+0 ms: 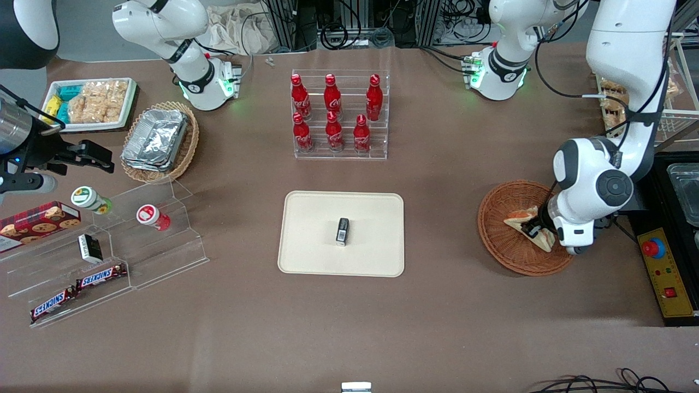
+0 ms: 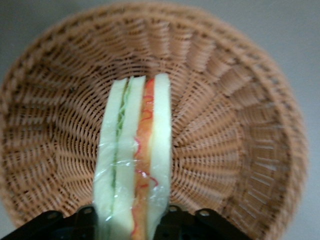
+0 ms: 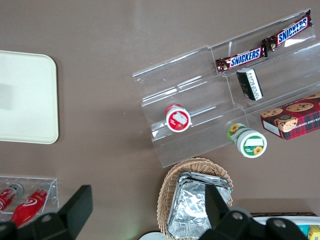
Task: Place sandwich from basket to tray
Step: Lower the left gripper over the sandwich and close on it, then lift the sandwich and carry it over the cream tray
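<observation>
The sandwich (image 1: 517, 219) is a plastic-wrapped white-bread wedge with red-orange and green filling, standing on edge in the reddish-brown wicker basket (image 1: 499, 243) toward the working arm's end of the table. My left gripper (image 1: 532, 229) is down in the basket, its fingers pressing on both bread faces. In the left wrist view the sandwich (image 2: 132, 150) runs up from between the fingers of the gripper (image 2: 131, 227) over the basket's weave (image 2: 225, 125). The cream tray (image 1: 314, 218) lies mid-table, also in the right wrist view (image 3: 25, 100).
A small black box (image 1: 342, 231) stands on the tray. A clear rack of red bottles (image 1: 338, 114) is farther from the camera than the tray. A yellow control box with a red button (image 1: 653, 248) lies beside the basket. Clear shelves with snacks (image 1: 104, 256) lie toward the parked arm's end.
</observation>
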`<state>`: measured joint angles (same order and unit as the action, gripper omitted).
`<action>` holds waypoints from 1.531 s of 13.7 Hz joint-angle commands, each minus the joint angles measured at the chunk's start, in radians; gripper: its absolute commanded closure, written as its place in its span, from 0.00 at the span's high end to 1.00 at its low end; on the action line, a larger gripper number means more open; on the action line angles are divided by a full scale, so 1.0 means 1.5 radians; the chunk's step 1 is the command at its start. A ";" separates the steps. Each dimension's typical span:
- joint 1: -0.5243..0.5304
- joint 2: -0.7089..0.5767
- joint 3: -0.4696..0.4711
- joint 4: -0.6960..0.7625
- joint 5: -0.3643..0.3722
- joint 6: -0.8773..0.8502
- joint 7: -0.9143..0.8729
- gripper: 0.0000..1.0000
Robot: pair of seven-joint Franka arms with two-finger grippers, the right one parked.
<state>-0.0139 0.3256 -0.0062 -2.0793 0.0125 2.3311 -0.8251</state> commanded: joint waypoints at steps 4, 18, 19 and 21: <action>-0.014 -0.072 -0.058 0.210 0.012 -0.355 0.076 0.00; -0.120 0.086 -0.277 0.283 0.011 -0.228 0.275 0.00; -0.132 0.107 -0.277 0.284 0.013 -0.187 0.277 0.00; -0.147 0.149 -0.276 0.284 0.036 -0.134 0.274 0.00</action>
<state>-0.2118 0.4919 -0.4257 -1.6846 0.0315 2.0875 -0.4237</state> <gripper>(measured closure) 0.793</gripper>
